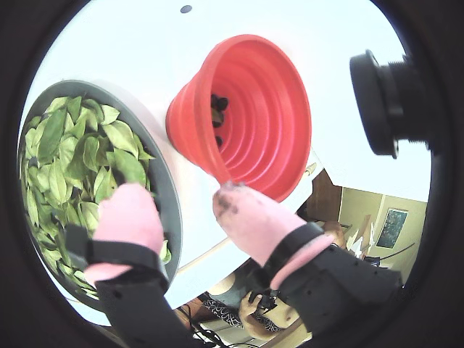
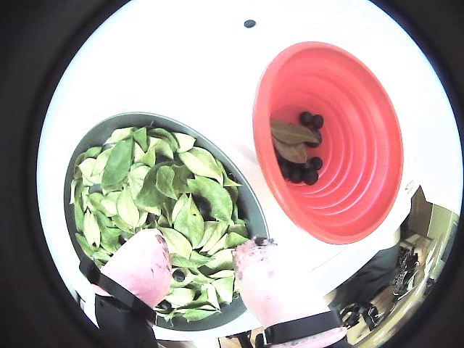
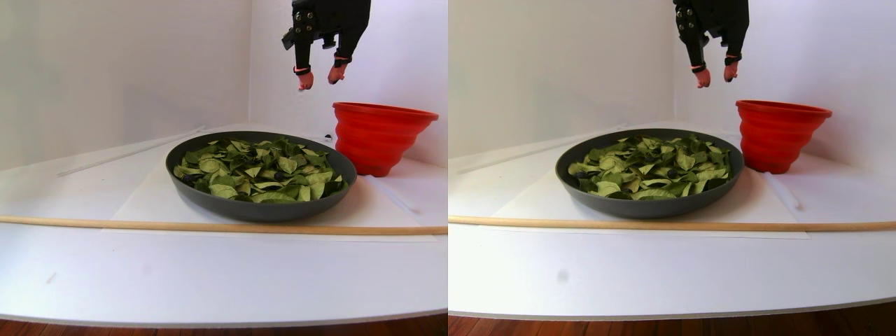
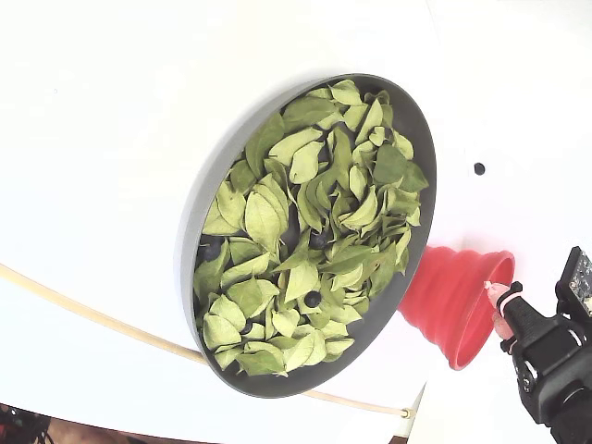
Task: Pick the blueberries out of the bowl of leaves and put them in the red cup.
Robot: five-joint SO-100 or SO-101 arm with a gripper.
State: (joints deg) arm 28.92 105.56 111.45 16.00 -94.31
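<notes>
In a wrist view the gripper (image 1: 185, 206) is showing at the bottom with its pink fingertips (image 1: 130, 214) apart and gripping nothing; the red cup (image 1: 250, 116) is sitting centre, the bowl (image 1: 163, 181) of leaves (image 1: 80, 156) at left; in another wrist view blueberries (image 2: 308, 170) and two leaves are lying inside the cup at upper right; in the stereo pair view the gripper is hanging high above bowl and cup; in the fixed view blueberries are sitting among the leaves, mid-frame.
</notes>
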